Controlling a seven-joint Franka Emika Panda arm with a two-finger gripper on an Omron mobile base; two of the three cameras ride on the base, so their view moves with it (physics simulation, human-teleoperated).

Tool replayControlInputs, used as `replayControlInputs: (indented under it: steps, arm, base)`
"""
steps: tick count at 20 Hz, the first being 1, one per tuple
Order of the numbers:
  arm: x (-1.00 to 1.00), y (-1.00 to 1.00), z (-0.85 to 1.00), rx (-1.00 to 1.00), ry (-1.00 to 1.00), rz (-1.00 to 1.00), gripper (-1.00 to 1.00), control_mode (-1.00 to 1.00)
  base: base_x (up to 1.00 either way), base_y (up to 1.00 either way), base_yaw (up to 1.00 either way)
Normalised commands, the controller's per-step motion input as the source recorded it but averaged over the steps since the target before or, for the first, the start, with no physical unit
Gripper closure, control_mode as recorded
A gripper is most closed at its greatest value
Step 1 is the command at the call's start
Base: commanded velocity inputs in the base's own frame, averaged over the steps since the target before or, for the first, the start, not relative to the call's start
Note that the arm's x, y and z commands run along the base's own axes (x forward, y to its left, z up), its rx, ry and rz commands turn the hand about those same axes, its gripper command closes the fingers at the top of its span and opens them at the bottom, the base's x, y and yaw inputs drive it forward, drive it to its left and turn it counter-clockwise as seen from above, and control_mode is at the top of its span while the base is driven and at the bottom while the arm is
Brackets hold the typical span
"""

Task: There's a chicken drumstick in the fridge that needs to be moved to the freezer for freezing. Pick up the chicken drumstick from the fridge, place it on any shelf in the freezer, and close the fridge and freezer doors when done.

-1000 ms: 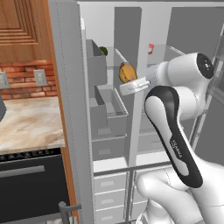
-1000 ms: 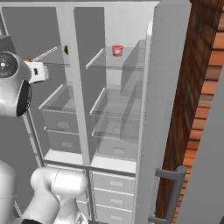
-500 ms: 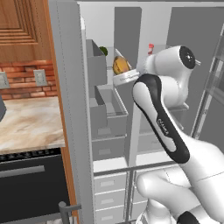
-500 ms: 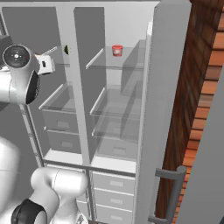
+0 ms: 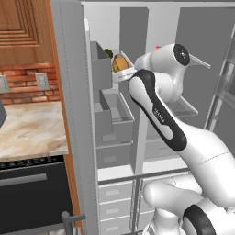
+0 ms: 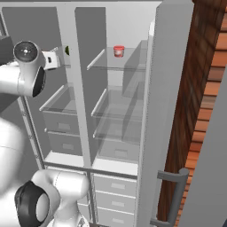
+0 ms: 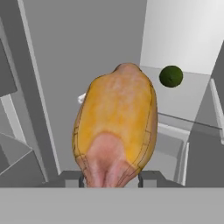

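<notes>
While the gripper (image 7: 111, 178) stays clamped on the chicken drumstick (image 7: 116, 123), the arm has swung it closer to the dark green ball (image 7: 171, 76), toward the freezer (image 5: 110, 114) bins; placing it on a shelf likely comes next.

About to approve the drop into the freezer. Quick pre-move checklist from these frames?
1. Drumstick sits between the tool's fingers: ok, it fills the hand view and rides at the arm's end in the left base view.
2. Grip secure: cannot tell, the contact points are hidden under the meat.
3. Freezer door open: ok.
4. Free spot on a shelf ahead: ok, only a green ball sits further back.
5. Fridge door open for closing later: ok.
6. Red-and-white item out of the way: ok, on the fridge shelf.
</notes>
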Motion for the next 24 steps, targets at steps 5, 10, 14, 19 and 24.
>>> replayControlInputs:
  steps: [5, 10, 14, 19, 24]
  arm:
    - [0.43, 0.12, 0.0, 0.0, 0.0, 0.0, 1.0, -1.0]
    - [0.37, 0.01, 0.0, 0.0, 0.0, 0.0, 1.0, -1.0]
    - [0.4, 0.0, 0.0, 0.0, 0.02, 0.0, 1.0, -1.0]
    - [0.15, 0.14, -0.07, 0.0, -0.01, 0.0, 1.0, -1.0]
    - [0.15, 0.14, -0.1, 0.0, 0.0, 0.0, 1.0, -1.0]
  base:
    - [0.0, 0.0, 0.0]
    - [0.0, 0.0, 0.0]
    - [0.0, 0.0, 0.0]
    - [0.0, 0.0, 0.0]
    - [0.0, 0.0, 0.0]
